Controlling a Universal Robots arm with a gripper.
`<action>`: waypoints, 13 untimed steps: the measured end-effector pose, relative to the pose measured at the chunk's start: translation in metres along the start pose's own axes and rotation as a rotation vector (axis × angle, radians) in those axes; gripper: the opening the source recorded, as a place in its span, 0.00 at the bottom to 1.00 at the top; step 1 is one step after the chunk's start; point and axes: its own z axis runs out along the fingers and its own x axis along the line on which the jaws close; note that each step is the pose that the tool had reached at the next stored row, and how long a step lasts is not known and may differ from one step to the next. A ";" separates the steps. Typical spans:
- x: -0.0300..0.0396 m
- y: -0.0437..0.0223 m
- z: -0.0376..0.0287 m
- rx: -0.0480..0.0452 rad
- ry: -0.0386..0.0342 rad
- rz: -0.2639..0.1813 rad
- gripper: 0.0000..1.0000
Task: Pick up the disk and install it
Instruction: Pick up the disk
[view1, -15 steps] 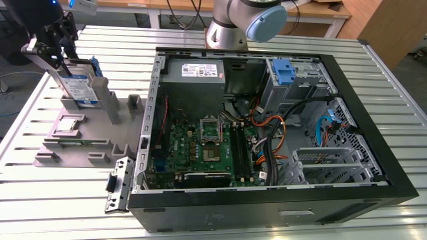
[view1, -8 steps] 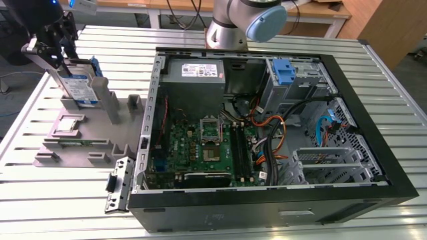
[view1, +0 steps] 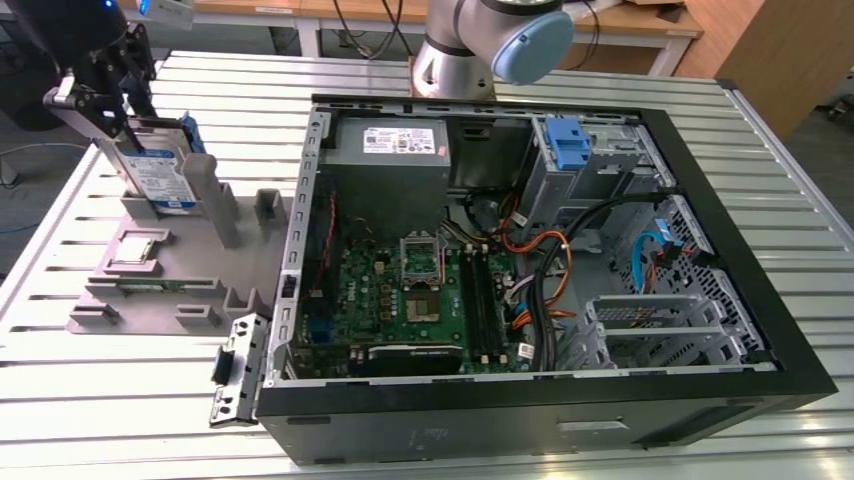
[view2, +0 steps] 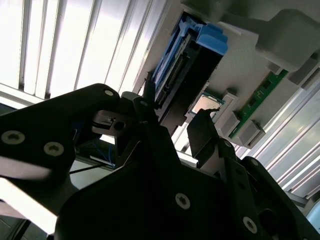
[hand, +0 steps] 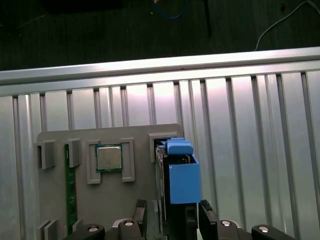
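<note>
Disk (hand: 182, 175) upright between spread fingers (hand: 141, 209).

Ribbed silver metal table top (view1: 120, 430): bare, smooth, semi-gloss, with bright reflections. Grey rectangular plastic fixture plate (view1: 198, 252): matt. The disk (view1: 160, 176), a flat silver metal drive: smooth faces, paper label, smooth blue plastic carrier. Black metal computer case (view1: 400, 435): matt outer panels, bare grey sheet metal inside.
</note>
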 end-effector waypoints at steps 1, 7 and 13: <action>0.0000 0.0000 0.0000 0.0000 0.0000 0.000 0.53; 0.0000 0.0000 0.0001 -0.0004 0.0003 -0.012 0.53; 0.0000 0.0000 0.0001 -0.0005 0.0003 -0.012 0.53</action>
